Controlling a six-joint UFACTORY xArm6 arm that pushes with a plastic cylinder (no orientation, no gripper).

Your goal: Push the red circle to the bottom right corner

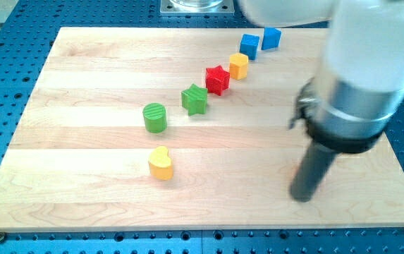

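Observation:
My tip (303,196) rests on the wooden board (82,176) at the view's lower right. A thin reddish sliver (295,171) shows at the rod's left edge, just above the tip. It may be the red circle, which is otherwise hidden behind the rod. A red star (217,79) lies well up and to the left of the tip, in a diagonal row of blocks.
The diagonal row runs from upper right to lower left: a blue triangle, a blue cube, a yellow block (238,65), the red star, a green star (194,99), a green circle (155,117). A yellow heart (161,163) lies below them. The arm's bulk (360,85) covers the right side.

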